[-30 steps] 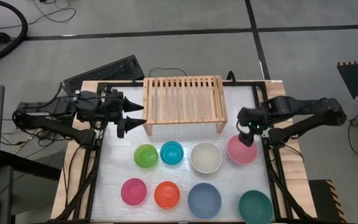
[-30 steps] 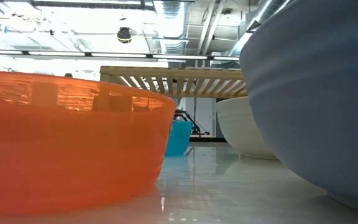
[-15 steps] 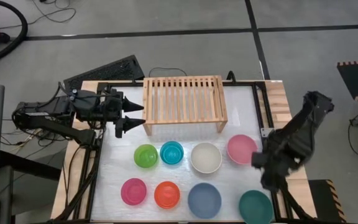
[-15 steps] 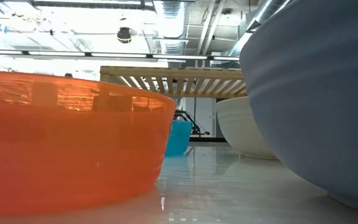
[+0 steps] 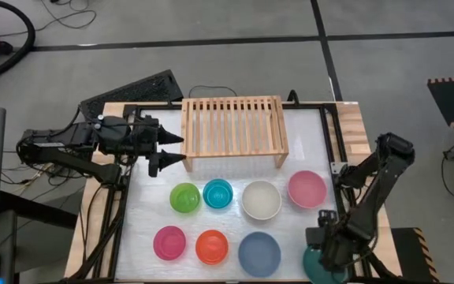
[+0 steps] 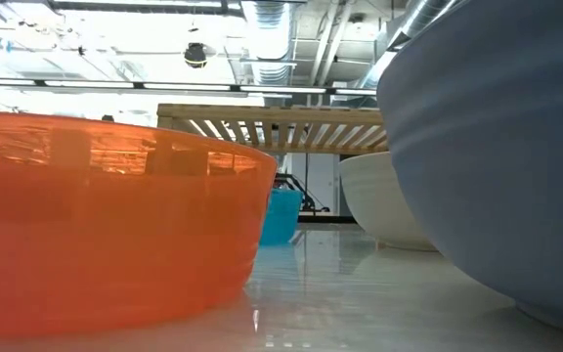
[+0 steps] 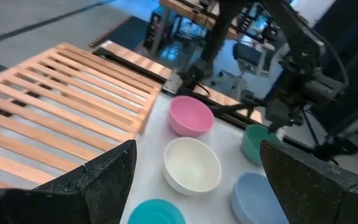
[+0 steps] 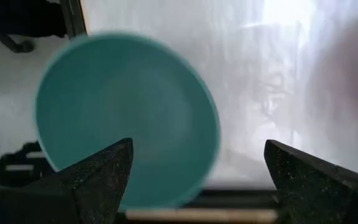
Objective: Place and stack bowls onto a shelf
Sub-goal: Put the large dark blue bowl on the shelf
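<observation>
Teal green bowl now under the right claw.
Within a second that arm swung from beside the light pink bowl to the counter's near right corner, fingers spread, ready to grasp; the shelf remains bare, left claw spread beside it.

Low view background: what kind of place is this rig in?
Probably an industrial lab or workshop: bare ceiling ducts overhead, taped lines on the grey floor, and a vacuum hose lying near the table.
</observation>
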### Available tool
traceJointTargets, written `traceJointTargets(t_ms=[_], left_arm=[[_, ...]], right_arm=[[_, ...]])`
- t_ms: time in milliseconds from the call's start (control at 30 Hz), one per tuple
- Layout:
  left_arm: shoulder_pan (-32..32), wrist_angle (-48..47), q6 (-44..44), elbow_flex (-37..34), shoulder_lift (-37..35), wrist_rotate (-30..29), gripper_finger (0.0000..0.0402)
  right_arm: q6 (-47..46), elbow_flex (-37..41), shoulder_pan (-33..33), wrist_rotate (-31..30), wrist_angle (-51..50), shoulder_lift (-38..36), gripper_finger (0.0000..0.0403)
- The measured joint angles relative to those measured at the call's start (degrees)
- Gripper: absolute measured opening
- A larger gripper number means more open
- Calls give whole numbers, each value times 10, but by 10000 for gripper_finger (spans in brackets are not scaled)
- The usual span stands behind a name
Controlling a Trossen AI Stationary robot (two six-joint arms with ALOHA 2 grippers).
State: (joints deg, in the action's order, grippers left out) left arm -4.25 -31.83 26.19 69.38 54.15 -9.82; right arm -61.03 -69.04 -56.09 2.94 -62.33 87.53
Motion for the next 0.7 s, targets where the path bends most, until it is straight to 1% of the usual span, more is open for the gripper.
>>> traceJointTargets(t_ms=[233, 300, 400, 533, 700], left_arm=[[0, -17, 0, 0, -3, 30, 325], [0, -24, 5, 0, -3, 36, 325], [0, -27, 6, 0, -2, 36, 325], [0, -29, 6, 0, -2, 36, 325], [0, -36, 15, 0, -2, 36, 325]], right_arm=[[98, 0, 44, 1, 6, 72, 388], [127, 0, 54, 2, 10, 84, 388], [155, 1, 63, 19, 22, 94, 381], [137, 25, 60, 35, 56, 92, 355], [116, 60, 45, 58, 60, 92, 299]])
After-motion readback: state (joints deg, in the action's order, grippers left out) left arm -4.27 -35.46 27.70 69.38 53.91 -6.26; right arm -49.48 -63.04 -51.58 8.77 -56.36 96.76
